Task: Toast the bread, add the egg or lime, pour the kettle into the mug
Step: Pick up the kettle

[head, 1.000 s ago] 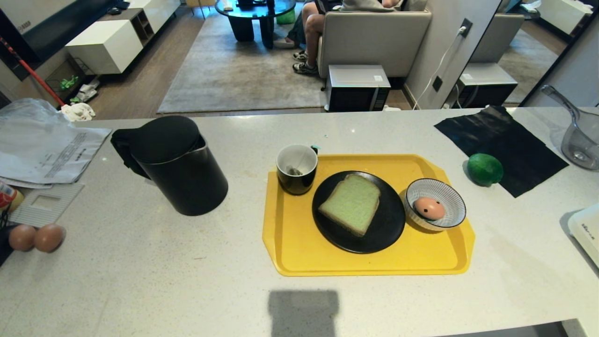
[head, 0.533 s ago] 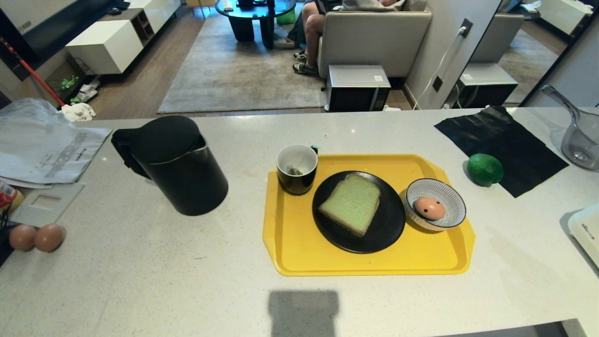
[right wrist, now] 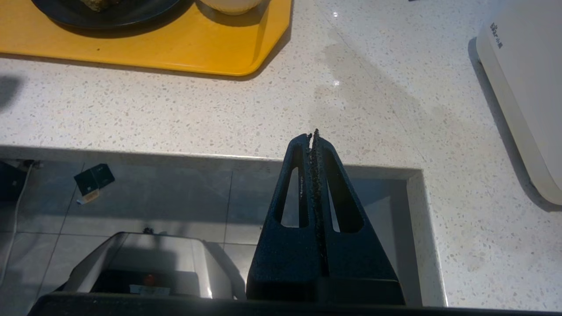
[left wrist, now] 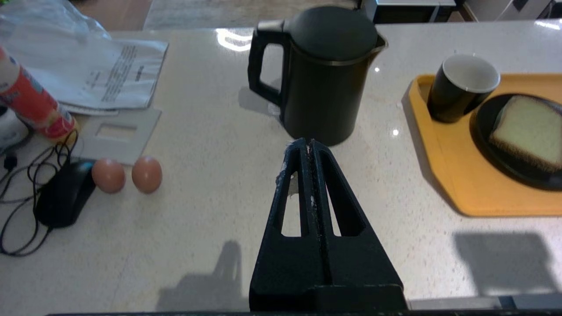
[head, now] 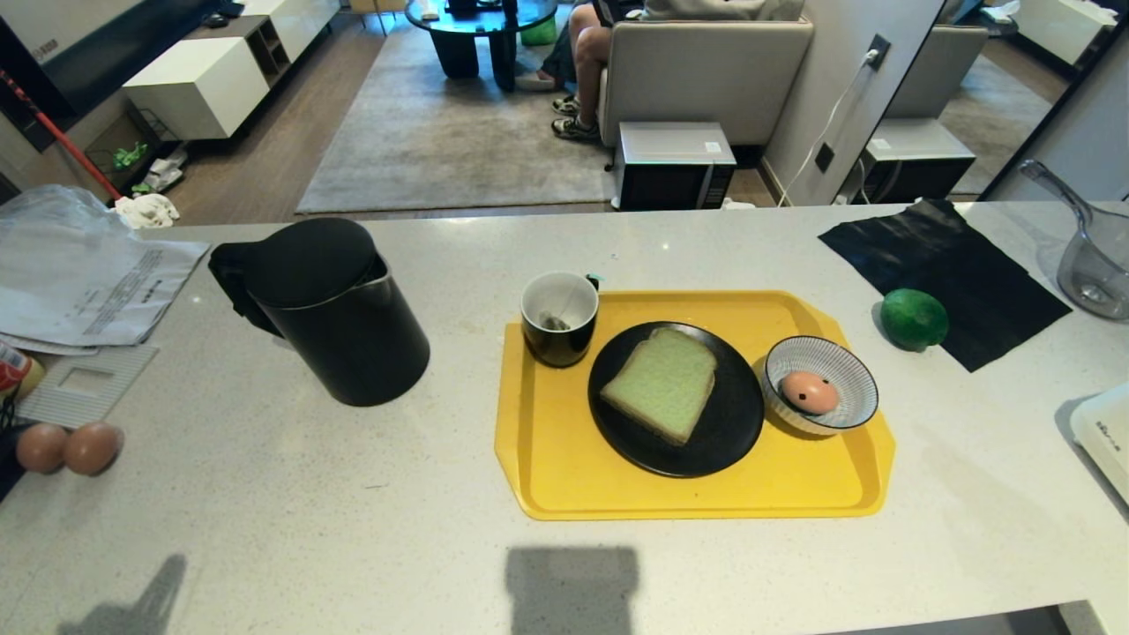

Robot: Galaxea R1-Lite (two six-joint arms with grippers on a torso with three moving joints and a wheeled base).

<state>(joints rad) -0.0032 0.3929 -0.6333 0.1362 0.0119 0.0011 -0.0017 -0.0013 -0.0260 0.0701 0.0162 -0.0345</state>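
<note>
Holding egg, striped bowl

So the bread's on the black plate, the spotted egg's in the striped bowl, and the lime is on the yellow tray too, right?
Not the lime: the head view shows it on the counter, right of the yellow tray. The bread is on the black plate, the spotted egg in the striped bowl.

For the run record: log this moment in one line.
left gripper: shut, empty, facing kettle | right gripper: shut, empty, at counter edge | bread: on plate
</note>
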